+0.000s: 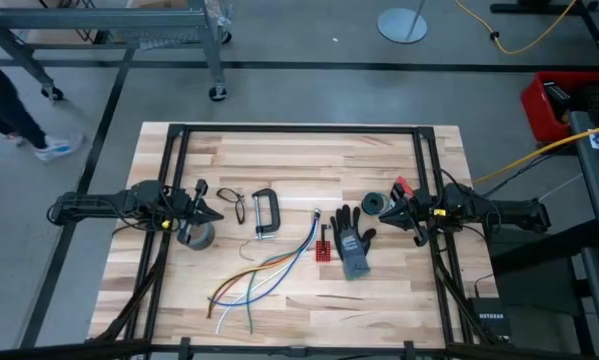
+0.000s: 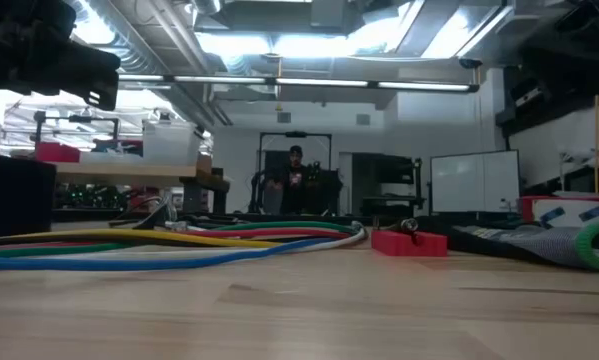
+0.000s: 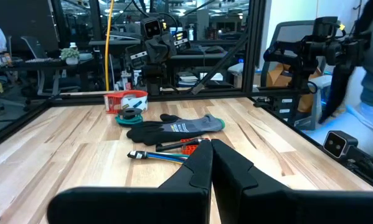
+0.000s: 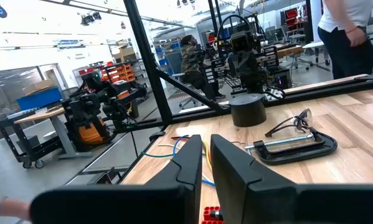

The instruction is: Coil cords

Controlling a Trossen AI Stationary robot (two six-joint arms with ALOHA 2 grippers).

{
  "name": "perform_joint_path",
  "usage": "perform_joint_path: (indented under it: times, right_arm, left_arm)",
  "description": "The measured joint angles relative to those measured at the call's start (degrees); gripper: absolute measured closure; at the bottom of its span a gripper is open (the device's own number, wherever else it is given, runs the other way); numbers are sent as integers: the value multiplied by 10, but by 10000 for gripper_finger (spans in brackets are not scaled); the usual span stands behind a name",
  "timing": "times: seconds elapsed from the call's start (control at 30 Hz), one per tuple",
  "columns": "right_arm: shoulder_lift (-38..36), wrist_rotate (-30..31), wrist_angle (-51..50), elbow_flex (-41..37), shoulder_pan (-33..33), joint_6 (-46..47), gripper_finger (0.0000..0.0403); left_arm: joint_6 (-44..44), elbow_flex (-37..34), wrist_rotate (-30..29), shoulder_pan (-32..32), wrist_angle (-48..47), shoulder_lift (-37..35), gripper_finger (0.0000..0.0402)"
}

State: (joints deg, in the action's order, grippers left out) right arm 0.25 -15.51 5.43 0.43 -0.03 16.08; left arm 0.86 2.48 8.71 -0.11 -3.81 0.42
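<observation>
The coiled cord (image 1: 372,204) lies just beside the glove (image 1: 353,240), with the clamp (image 1: 264,212) left of both.
</observation>
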Motion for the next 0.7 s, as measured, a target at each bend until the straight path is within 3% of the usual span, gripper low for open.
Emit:
perform_joint_path:
  times: [0.47, 0.7]
  right_arm:
    - [0, 0, 9, 0, 0, 6, 363]
    - [0, 10, 40, 0, 0, 85, 363]
  left_arm:
    - [0, 0, 0, 0, 0, 0, 402]
    - [0, 0, 0, 0, 0, 0, 402]
